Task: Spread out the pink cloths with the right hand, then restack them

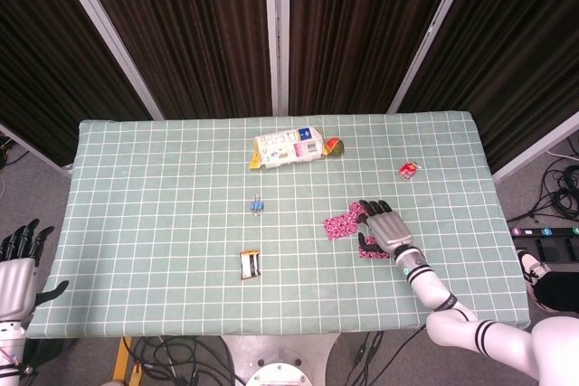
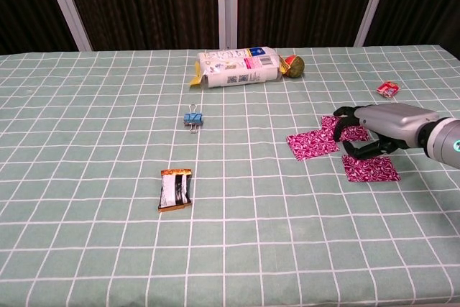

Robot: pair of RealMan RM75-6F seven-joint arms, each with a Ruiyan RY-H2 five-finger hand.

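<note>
Three pink patterned cloths lie right of centre on the green checked table. The leftmost pink cloth [image 1: 341, 225] [image 2: 311, 144] sits under the fingertips of my right hand [image 1: 384, 227] [image 2: 379, 126], which lies palm down over the group and holds nothing. A second pink cloth [image 2: 370, 168] [image 1: 368, 249] lies flat just in front of the hand. The edge of a third pink cloth [image 2: 354, 134] shows behind the fingers. My left hand [image 1: 18, 264] hangs off the table's near left corner, fingers apart and empty.
A white carton [image 1: 288, 146] [image 2: 237, 67] and a small round fruit [image 1: 335, 145] [image 2: 292, 65] lie at the back. A red packet [image 1: 409, 169] [image 2: 387, 88] is behind the hand. A blue binder clip [image 1: 259, 206] [image 2: 192, 118] and a dark snack wrapper [image 1: 251, 264] [image 2: 175, 188] lie to the left.
</note>
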